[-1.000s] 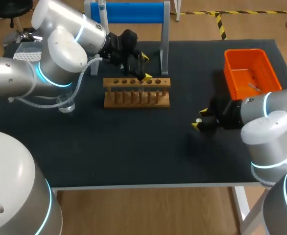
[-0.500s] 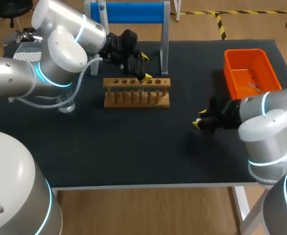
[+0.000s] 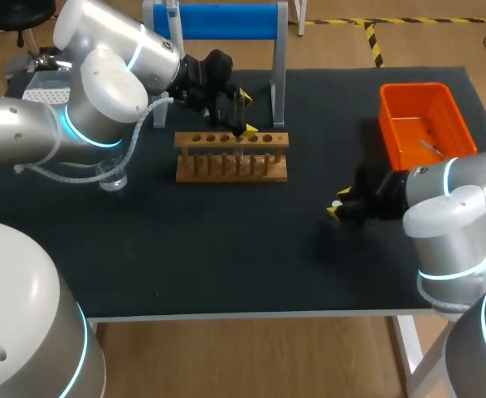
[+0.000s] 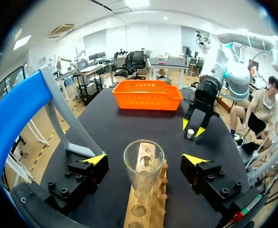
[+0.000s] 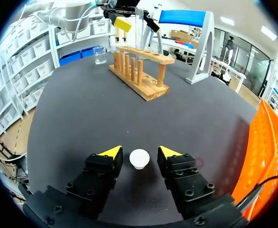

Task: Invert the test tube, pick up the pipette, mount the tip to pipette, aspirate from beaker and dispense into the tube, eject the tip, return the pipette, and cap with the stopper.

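The dark worktop (image 3: pixel 226 249) carries a wooden rack (image 3: pixel 231 156), which sits toward 12 o'clock from the middle. A glass test tube (image 4: pixel 143 166) stands in the rack, a little toward 3 o'clock from the rack's middle, with its open mouth up. The left tool (image 3: pixel 246 113) hangs over this place. Its two fingers are spread wide, one on each side of the tube, and neither touches the glass, so this tool grips nothing.

A clear beaker (image 3: pixel 114 178) stands at 9 o'clock from the rack, near the left arm. A blue stand (image 3: pixel 226 21) rises at 12 o'clock, just behind the rack. An orange basket (image 3: pixel 425 123) lies at about 2 o'clock on the worktop, well apart from the rack.

The right tool (image 3: pixel 338 204) is low over the worktop at 3 o'clock, near the basket's nearer end. The small white stopper (image 5: pixel 139 158) is between its two fingers. In the right wrist view a narrow dark gap shows on each side of the stopper, so the fingers stand apart and do not clamp it.
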You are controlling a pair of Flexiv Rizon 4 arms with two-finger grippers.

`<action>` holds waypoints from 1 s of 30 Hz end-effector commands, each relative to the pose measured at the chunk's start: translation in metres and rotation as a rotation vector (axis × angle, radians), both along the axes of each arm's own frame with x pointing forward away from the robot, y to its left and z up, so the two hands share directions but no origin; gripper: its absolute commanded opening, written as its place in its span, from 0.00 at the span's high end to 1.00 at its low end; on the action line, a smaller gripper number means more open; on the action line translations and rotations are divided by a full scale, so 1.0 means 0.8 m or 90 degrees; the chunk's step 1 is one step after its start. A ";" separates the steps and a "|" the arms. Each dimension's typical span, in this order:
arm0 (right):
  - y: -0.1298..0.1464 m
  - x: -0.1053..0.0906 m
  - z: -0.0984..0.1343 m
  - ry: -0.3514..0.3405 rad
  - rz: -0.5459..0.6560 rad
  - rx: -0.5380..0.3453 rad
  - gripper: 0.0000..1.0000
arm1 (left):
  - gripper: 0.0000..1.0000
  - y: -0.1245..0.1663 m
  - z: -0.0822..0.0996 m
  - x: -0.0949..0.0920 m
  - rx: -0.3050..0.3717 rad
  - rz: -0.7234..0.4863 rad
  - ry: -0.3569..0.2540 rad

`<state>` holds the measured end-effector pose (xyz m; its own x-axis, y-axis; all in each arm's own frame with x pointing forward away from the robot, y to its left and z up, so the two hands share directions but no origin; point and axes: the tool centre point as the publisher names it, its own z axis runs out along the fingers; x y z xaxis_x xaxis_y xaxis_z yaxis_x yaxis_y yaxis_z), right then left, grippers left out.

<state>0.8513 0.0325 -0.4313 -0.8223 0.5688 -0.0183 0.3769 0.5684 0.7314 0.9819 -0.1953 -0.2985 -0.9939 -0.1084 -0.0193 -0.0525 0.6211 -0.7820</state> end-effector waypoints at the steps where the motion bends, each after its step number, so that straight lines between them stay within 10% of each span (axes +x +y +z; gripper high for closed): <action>1: 0.000 0.000 -0.001 0.001 0.001 0.000 0.55 | 0.00 0.000 0.000 0.002 0.000 -0.002 0.001; 24: 0.003 -0.001 -0.002 0.002 0.005 -0.002 0.72 | 0.00 0.000 0.000 0.002 0.000 -0.002 0.001; 30: 0.003 -0.003 -0.003 0.005 0.005 -0.003 0.95 | 0.00 0.000 0.000 0.002 0.000 -0.002 0.001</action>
